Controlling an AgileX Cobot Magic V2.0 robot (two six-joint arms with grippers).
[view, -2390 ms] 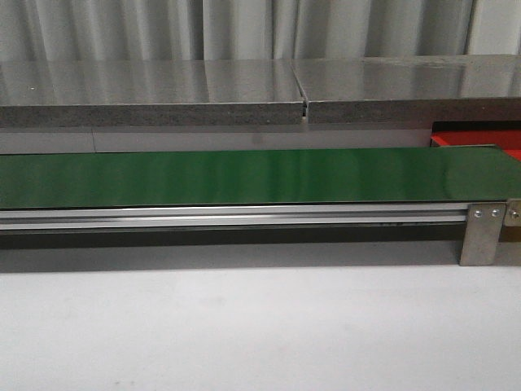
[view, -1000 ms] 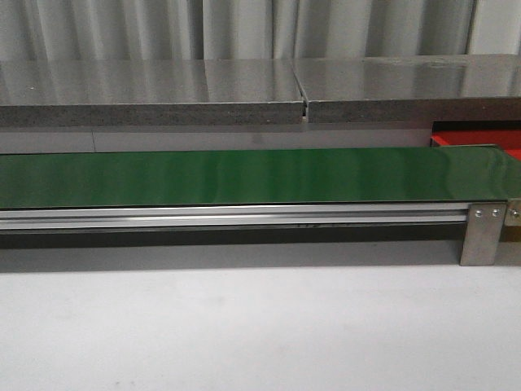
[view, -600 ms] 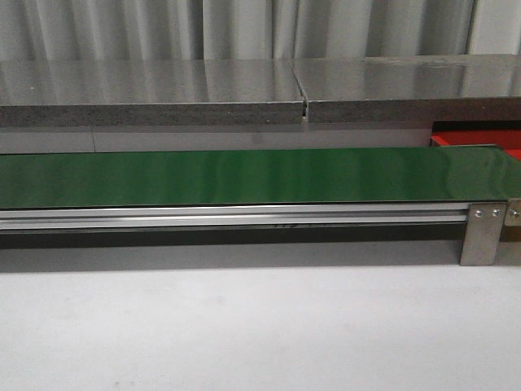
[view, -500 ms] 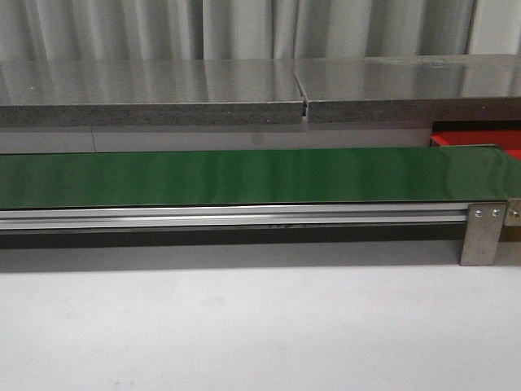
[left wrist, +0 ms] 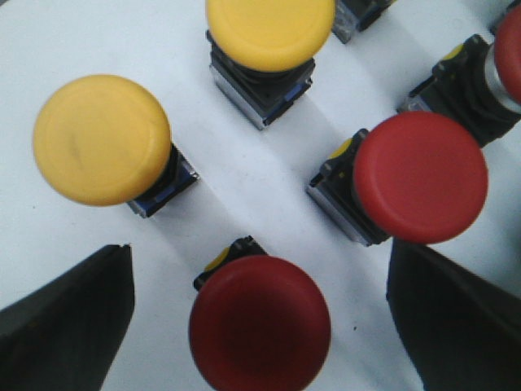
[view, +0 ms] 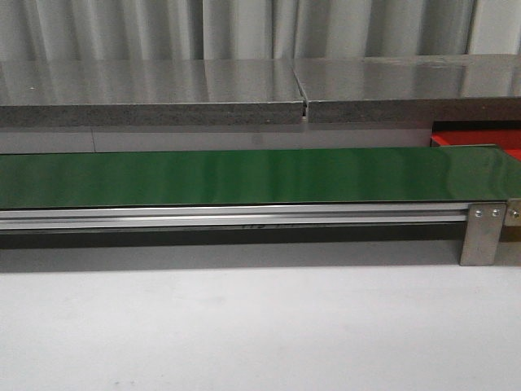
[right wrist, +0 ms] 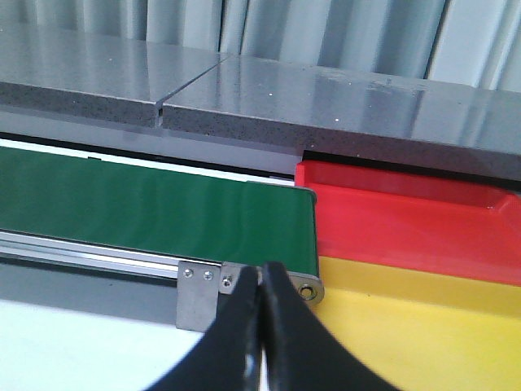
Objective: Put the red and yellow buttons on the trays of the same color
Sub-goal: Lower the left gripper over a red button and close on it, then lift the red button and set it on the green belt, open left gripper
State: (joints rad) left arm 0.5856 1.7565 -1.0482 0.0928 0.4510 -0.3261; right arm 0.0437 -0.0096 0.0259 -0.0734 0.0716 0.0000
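Note:
In the left wrist view, several buttons stand on a white surface. My left gripper (left wrist: 259, 265) is open above them, one dark finger on each side of a red button (left wrist: 260, 324) without touching it. A second red button (left wrist: 421, 177) stands close to one finger (left wrist: 448, 326), and a third shows at the picture's edge (left wrist: 510, 45). Two yellow buttons (left wrist: 102, 138) (left wrist: 270, 28) stand farther off. In the right wrist view, my right gripper (right wrist: 260, 273) is shut on nothing, facing the red tray (right wrist: 407, 220) and the yellow tray (right wrist: 407, 326). Both trays hold nothing.
A long green belt (view: 244, 175) on an aluminium frame crosses the front view, with a metal bracket (view: 482, 232) at its right end. A strip of the red tray (view: 480, 140) shows behind that end. A grey stone ledge (view: 203, 98) runs along the back.

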